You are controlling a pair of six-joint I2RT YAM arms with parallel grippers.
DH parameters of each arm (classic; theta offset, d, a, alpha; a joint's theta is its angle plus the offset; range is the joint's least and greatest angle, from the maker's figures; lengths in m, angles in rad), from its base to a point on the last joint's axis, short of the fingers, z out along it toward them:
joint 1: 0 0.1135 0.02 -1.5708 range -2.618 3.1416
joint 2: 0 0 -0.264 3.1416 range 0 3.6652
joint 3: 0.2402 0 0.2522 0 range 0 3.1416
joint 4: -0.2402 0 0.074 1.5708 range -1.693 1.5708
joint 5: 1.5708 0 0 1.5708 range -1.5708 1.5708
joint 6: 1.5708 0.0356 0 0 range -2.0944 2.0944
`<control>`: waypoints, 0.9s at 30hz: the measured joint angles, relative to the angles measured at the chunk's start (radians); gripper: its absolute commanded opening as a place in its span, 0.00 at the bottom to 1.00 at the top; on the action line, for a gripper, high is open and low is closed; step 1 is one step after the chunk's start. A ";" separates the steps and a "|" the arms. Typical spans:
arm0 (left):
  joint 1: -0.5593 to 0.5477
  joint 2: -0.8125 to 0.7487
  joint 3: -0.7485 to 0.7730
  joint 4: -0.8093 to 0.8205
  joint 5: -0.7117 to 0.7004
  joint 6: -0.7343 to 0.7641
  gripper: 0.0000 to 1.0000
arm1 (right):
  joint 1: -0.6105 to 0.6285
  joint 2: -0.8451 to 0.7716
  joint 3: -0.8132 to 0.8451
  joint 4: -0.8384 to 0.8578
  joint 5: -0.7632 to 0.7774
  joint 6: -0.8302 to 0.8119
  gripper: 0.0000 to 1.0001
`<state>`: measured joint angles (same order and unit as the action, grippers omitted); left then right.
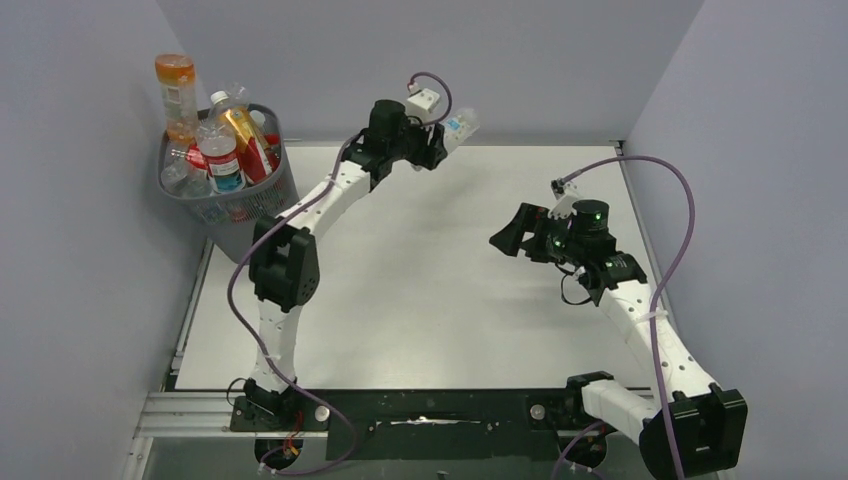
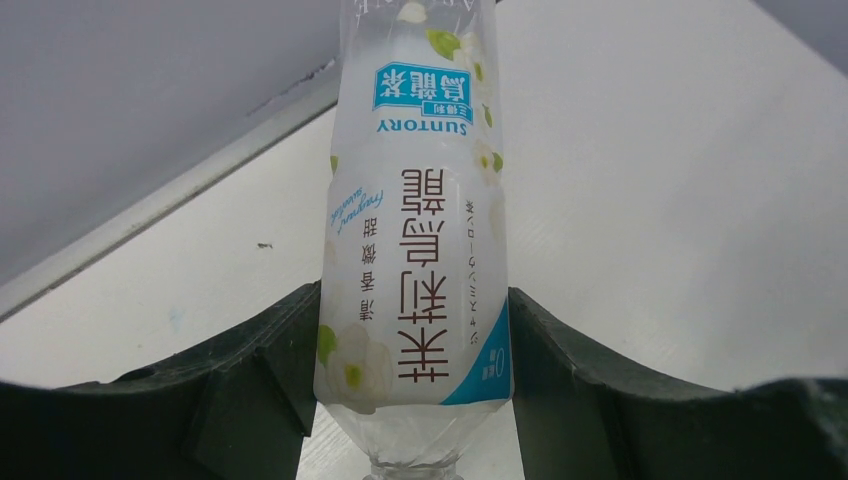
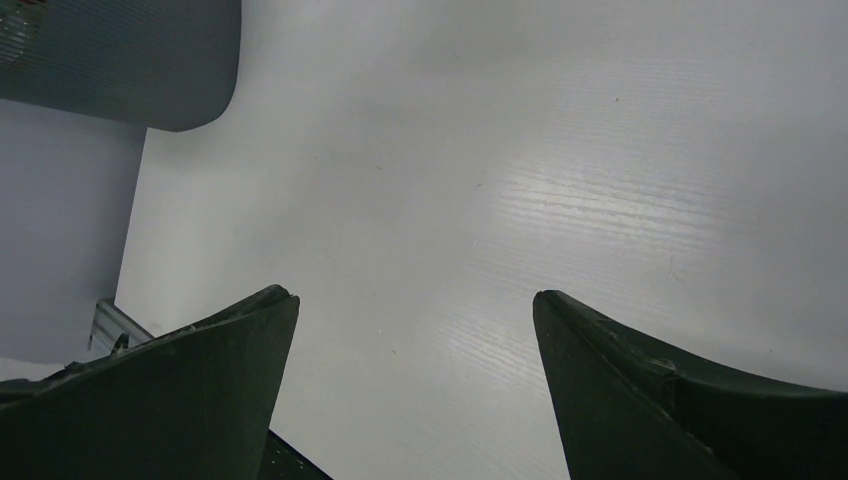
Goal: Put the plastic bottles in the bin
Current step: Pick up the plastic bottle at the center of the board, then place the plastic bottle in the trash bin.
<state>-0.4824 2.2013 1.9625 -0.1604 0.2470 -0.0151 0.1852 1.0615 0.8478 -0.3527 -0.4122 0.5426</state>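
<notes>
My left gripper (image 1: 440, 143) is raised over the table's back edge, shut on a clear plastic bottle (image 1: 461, 126) with a white and blue label. In the left wrist view that bottle (image 2: 415, 230) runs straight away from the camera, neck nearest. The jaws of the left gripper (image 2: 412, 345) press its label from both sides. The dark grey wire-mesh bin (image 1: 228, 207) stands at the back left, heaped with several bottles, among them an orange one (image 1: 177, 95) on top. My right gripper (image 1: 506, 238) hangs open over the table's right half, and the right wrist view shows the right gripper (image 3: 415, 300) with nothing between its fingers.
Grey walls close in the table (image 1: 420, 300) at the back and on both sides. A metal rail (image 1: 190, 410) runs along the near edge by the arm bases. Purple cables loop from both arms. The bin's wall (image 3: 130, 70) shows in the right wrist view's upper left.
</notes>
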 measured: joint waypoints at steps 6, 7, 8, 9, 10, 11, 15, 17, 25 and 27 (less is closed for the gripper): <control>-0.007 -0.226 -0.021 -0.080 -0.032 -0.030 0.33 | 0.014 -0.051 -0.047 0.000 -0.008 0.021 0.91; -0.007 -0.254 -0.021 -0.094 -0.037 -0.033 0.33 | 0.016 -0.056 -0.051 0.000 -0.009 0.025 0.91; -0.008 -0.294 -0.021 -0.113 -0.047 -0.038 0.34 | 0.021 -0.063 -0.057 0.001 -0.010 0.028 0.91; -0.008 -0.320 -0.021 -0.127 -0.053 -0.043 0.34 | 0.023 -0.069 -0.061 0.002 -0.011 0.032 0.91; -0.008 -0.350 -0.019 -0.148 -0.060 -0.049 0.34 | 0.027 -0.076 -0.065 0.002 -0.012 0.036 0.91; -0.008 -0.377 -0.013 -0.171 -0.067 -0.054 0.34 | 0.028 -0.081 -0.069 0.005 -0.015 0.039 0.91; -0.007 -0.447 0.056 -0.269 -0.110 -0.075 0.34 | 0.041 -0.091 -0.076 0.010 -0.019 0.046 0.91; -0.003 -0.477 0.086 -0.308 -0.131 -0.086 0.34 | 0.050 -0.091 -0.076 0.012 -0.022 0.049 0.91; 0.204 -0.665 0.117 -0.446 -0.160 -0.173 0.34 | 0.085 -0.091 -0.076 0.025 -0.028 0.056 0.91; 0.299 -0.705 0.133 -0.488 -0.168 -0.192 0.34 | 0.098 -0.091 -0.077 0.029 -0.028 0.059 0.91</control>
<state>-0.1833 1.4963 2.0953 -0.6479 0.0792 -0.2073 0.2836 0.9707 0.7708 -0.3233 -0.4404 0.6018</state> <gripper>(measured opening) 0.584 0.915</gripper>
